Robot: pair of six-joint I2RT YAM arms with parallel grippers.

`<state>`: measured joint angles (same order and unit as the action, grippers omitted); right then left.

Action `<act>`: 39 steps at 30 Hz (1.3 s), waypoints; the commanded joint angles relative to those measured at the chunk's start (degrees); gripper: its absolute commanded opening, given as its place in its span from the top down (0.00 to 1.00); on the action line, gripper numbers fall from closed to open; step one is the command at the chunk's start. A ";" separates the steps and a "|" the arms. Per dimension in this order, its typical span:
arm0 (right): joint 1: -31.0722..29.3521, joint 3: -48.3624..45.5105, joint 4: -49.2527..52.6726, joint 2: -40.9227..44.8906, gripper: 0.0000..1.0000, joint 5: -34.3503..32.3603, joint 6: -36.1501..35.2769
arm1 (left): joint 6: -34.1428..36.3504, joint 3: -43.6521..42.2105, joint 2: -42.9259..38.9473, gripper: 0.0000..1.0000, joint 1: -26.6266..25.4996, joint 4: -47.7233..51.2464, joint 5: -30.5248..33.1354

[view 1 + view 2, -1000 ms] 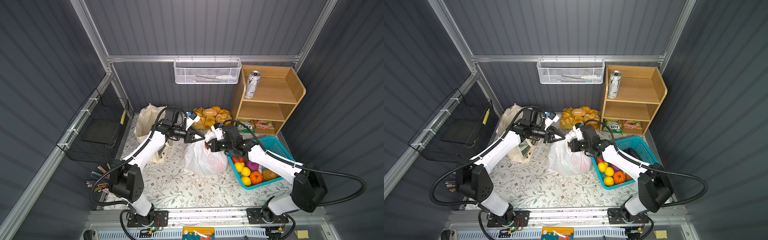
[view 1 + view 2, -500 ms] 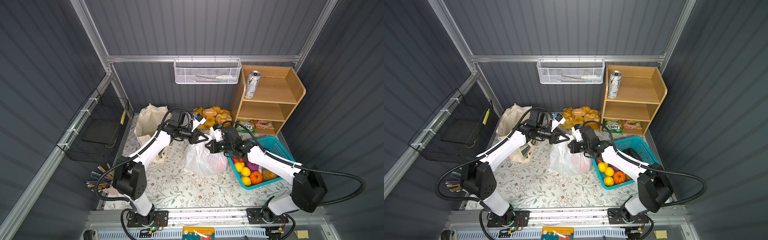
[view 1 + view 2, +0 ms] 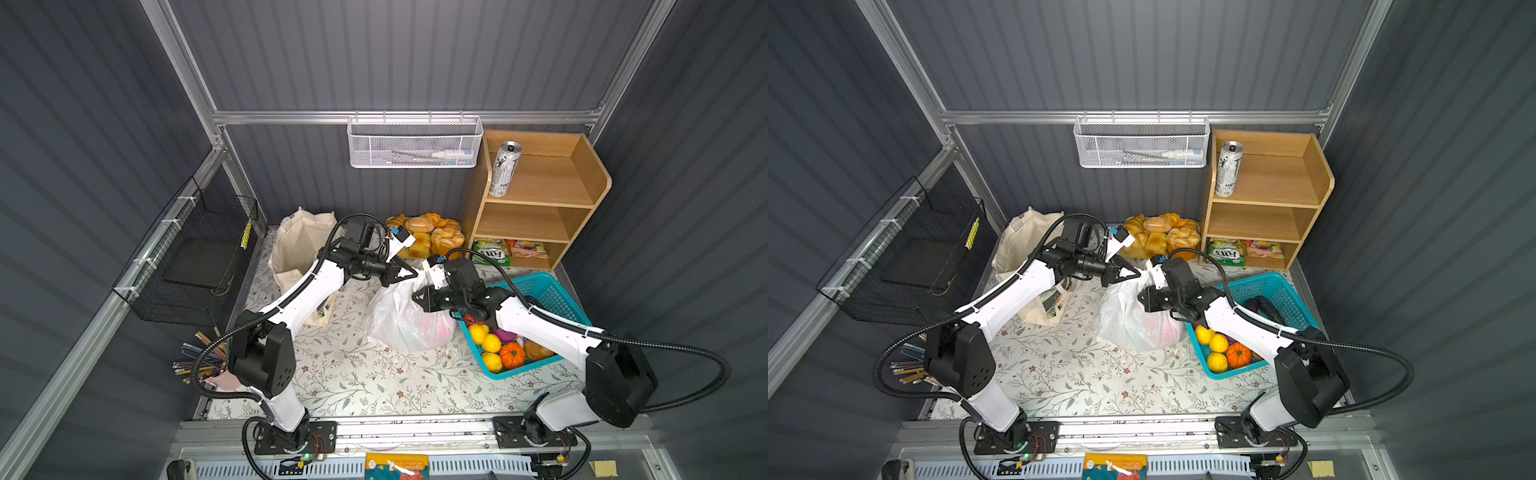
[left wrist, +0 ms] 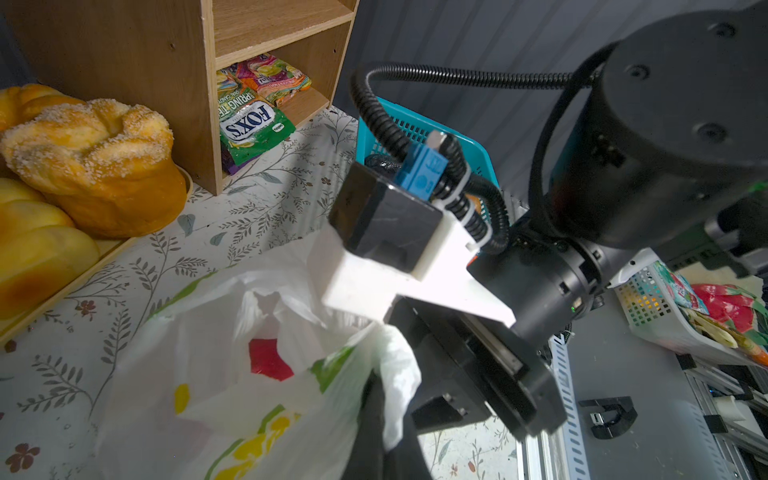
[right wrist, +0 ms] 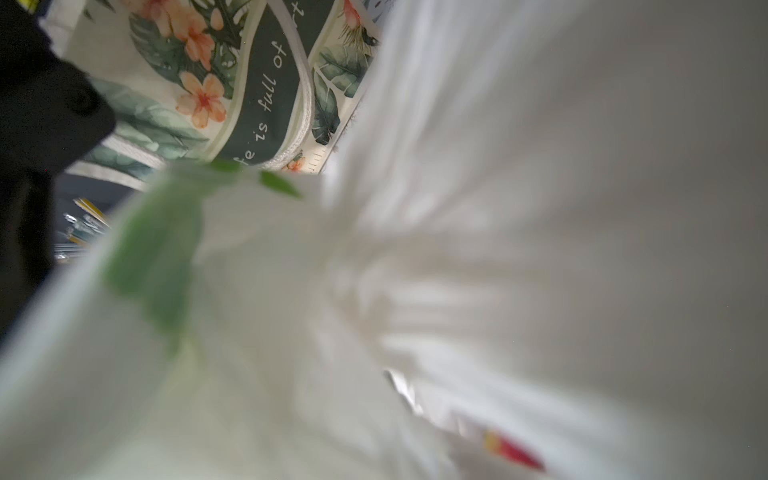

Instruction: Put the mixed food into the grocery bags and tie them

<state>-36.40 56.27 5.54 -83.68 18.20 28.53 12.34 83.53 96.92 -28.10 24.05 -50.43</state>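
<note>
Between the two grippers, at the middle of the floral-covered bench [image 3: 353, 374], a thin white plastic bag [image 3: 395, 324] stands bulging. The left gripper [image 3: 411, 274] is closed, pinching a fold of the bag's top edge. In the left wrist view the plastic drapes over one dark finger [image 4: 374, 415]. The right gripper [image 3: 417, 298] faces it from just beside, its tip against the bag's upper side. Its wrist view is filled with blurred white plastic, so I cannot tell whether its jaws are open or closed. A pink-red shape [image 3: 434, 330] shows through the bag below the right gripper, but what it is cannot be told.

Just behind the left gripper lies a heap of golden bread rolls [image 3: 428, 232]. Under the left arm, well back from its gripper, a cream canvas tote [image 3: 297, 245] stands slumped. Close behind the right gripper, under its arm, sits a turquoise basket [image 3: 536, 277] holding lemons and a small pumpkin. Beyond both grippers a wooden shelf [image 3: 582, 178] stands against the back wall. A tall silver drink can [image 3: 503, 168] stands upright on its top level, well apart from both grippers, and sweet packets [image 3: 492, 251] lie at its foot.
</note>
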 commanded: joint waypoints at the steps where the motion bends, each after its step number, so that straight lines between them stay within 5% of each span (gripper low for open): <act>1: 1.41 -1.41 0.47 4.20 0.56 3.57 1.98 | -0.50 -1.72 -3.64 1.00 -0.27 -3.72 -0.51; 6: 2.26 -0.95 3.95 11.64 0.39 4.83 4.85 | 0.32 -4.69 -4.58 1.00 -0.29 -4.56 0.56; 13: 2.91 -0.09 3.41 15.43 0.36 2.32 8.00 | -0.21 -6.27 -5.35 1.00 -0.29 -7.12 -0.43; 21: 2.70 3.14 3.21 6.33 0.36 2.83 4.46 | -1.07 -5.16 -4.99 1.00 -0.28 -7.26 -1.20; 24: 2.62 3.15 1.97 3.98 0.52 3.31 4.36 | -1.29 -5.13 -5.25 1.00 -0.29 -7.20 -1.80; 27: 2.56 2.20 -0.94 3.20 0.80 4.64 5.18 | -1.22 -5.04 -5.43 1.00 -0.29 -6.75 -2.40; 28: 2.48 2.09 -1.44 3.04 0.78 5.21 5.50 | -1.19 -5.13 -5.63 1.00 -0.25 -6.74 -2.39; 32: 2.99 -0.52 -3.33 6.05 0.38 6.85 8.54 | -1.02 -5.83 -6.26 1.00 -0.29 -6.83 -1.76; 39: 5.77 -6.41 -6.16 17.58 0.27 7.80 19.33 | -0.34 -6.76 -6.83 1.00 -0.29 -7.92 -0.95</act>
<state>-31.51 51.13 2.57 -69.60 24.97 41.98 11.81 77.28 91.88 -28.10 16.69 -50.96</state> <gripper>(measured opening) 0.718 0.048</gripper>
